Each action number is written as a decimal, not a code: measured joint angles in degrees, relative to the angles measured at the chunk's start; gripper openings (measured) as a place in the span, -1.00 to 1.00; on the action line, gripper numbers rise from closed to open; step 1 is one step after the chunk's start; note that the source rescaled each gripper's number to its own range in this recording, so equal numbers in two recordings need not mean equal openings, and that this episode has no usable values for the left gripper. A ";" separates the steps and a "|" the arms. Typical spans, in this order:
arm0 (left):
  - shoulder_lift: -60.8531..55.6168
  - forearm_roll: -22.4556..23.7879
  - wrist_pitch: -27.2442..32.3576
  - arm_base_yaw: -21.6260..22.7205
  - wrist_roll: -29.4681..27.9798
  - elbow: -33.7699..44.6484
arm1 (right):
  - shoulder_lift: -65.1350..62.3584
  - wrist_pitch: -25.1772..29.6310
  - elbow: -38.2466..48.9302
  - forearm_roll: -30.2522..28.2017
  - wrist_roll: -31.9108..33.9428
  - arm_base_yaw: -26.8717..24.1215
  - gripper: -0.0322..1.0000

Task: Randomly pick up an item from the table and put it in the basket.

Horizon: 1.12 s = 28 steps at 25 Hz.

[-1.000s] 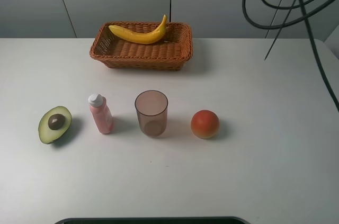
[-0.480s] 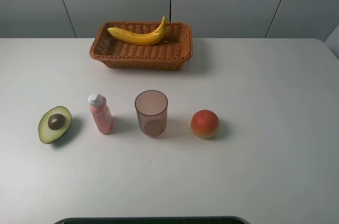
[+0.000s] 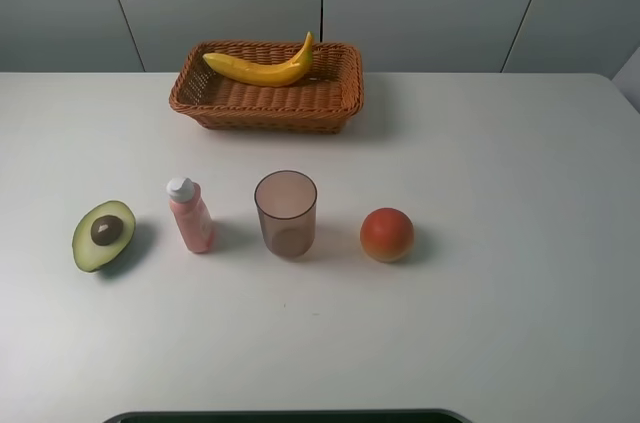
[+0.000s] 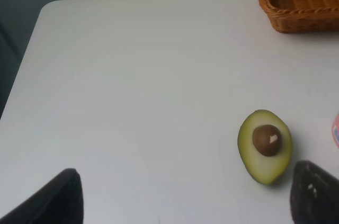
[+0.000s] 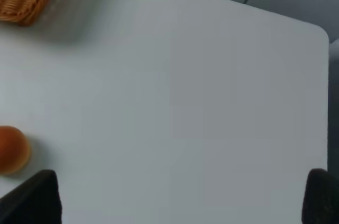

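The left hand (image 4: 185, 198) and right hand (image 5: 180, 197) have matte black, rounded fingertips (image 4: 318, 195).

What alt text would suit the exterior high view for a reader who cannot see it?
A yellow banana lies in a brown wicker basket at the far side of a white table. Nearer the camera, left to right: halved avocado, pink bottle, brownish cup, orange-red fruit.

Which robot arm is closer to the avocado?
Left. The avocado lies just by one of the left fingers. The right fingers have only the orange fruit near them; no avocado shows in that view.
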 joint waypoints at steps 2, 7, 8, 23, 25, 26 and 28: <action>0.00 0.00 0.00 0.00 0.00 0.00 | -7.19 0.00 4.00 -0.25 2.09 -0.12 0.94; 0.00 0.00 0.00 0.00 0.00 0.00 | -21.49 0.23 12.96 -0.58 6.16 -0.12 0.94; 0.00 0.00 0.00 0.00 0.00 0.00 | -24.16 0.23 14.78 -0.58 7.00 -0.12 0.94; 0.00 0.00 0.00 0.00 0.00 0.00 | -45.36 -6.60 35.21 -0.58 13.56 -0.12 0.94; 0.00 0.00 0.00 0.00 0.00 0.00 | -45.36 -6.90 35.21 -0.10 13.56 -0.12 0.94; 0.00 0.00 0.00 0.00 0.00 0.00 | -45.46 -7.00 35.21 -0.01 13.66 -0.12 0.94; 0.00 0.00 0.00 0.00 0.00 0.00 | -45.46 -7.00 35.21 -0.01 13.77 -0.12 0.94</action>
